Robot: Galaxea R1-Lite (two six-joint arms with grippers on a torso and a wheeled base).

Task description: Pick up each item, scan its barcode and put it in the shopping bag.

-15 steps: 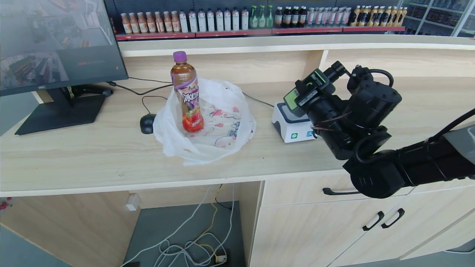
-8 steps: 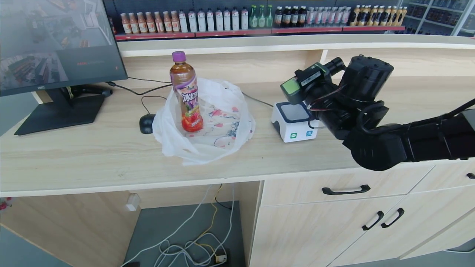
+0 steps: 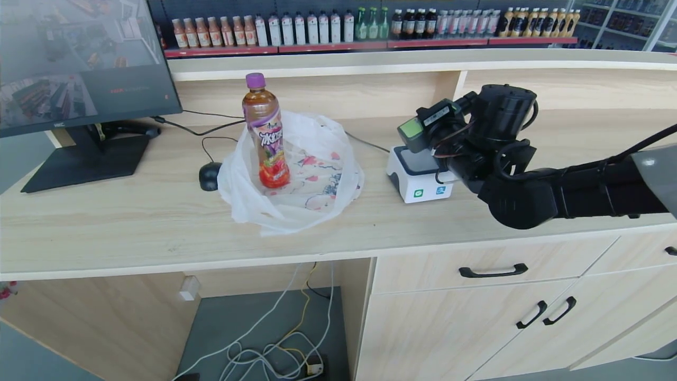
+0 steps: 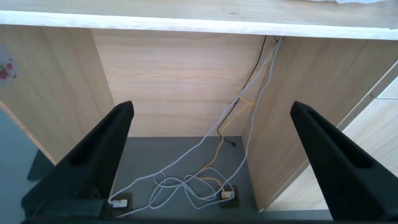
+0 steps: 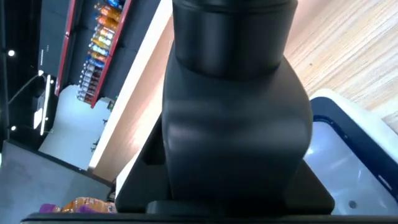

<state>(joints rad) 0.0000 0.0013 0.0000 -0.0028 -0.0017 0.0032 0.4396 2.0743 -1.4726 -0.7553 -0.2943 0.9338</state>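
left end effector (image 4: 211,109) hangs low, aimed forward and down, fingers (image 4: 93,162) spread wide apart. right arm (image 3: 582,185) extends in from the right, roughly level, bent at the elbow (image 3: 521,203); forearm angles up and away to the wrist (image 3: 460,143).

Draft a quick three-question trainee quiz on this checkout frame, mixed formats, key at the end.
1. True or false: the bottle lies flat on the counter outside the shopping bag.
2. Which thing sits on the counter between the monitor stand and the shopping bag? A) mouse B) keyboard C) cup
3. Fill in: in the left wrist view, the left pincer is ___ (open or shut).

Key: 1 false, it stands upright inside the bag; 2 A; 3 open, with nothing between its fingers.
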